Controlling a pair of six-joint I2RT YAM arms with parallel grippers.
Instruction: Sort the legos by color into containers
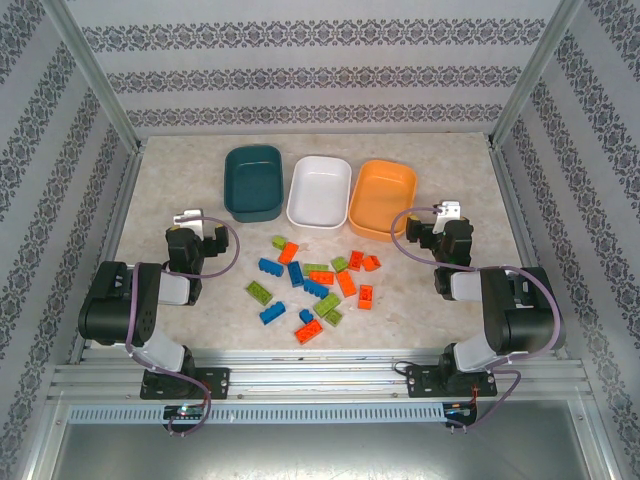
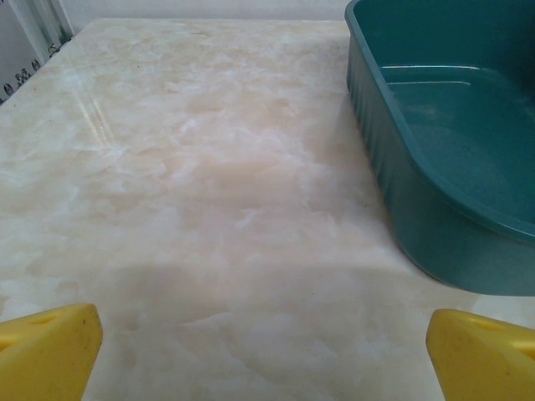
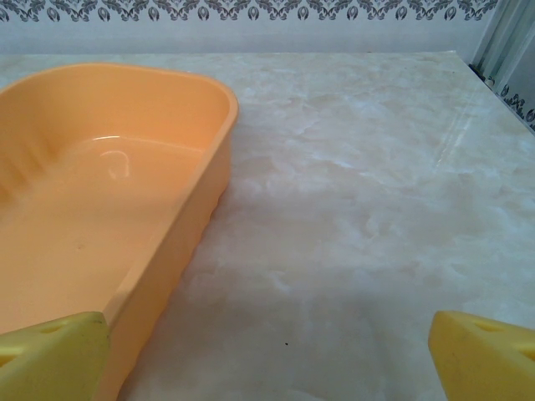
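Observation:
Several legos (image 1: 315, 285) in orange-red, blue and lime green lie scattered in the middle of the table, between the two arms. Behind them stand three empty containers in a row: a dark teal tub (image 1: 253, 182), a white tub (image 1: 319, 190) and an orange tub (image 1: 383, 198). My left gripper (image 1: 193, 220) hovers left of the pile, open, with bare table between its yellow fingertips (image 2: 50, 347); the teal tub (image 2: 451, 142) lies ahead on its right. My right gripper (image 1: 448, 214) is open beside the orange tub (image 3: 100, 200), nothing between its fingertips (image 3: 481, 355).
Patterned walls and metal frame posts (image 1: 105, 110) enclose the marble tabletop (image 1: 170, 170) on three sides. Bare table stretches left of the teal tub and right of the orange tub. The arm bases sit on a rail (image 1: 320, 380) at the near edge.

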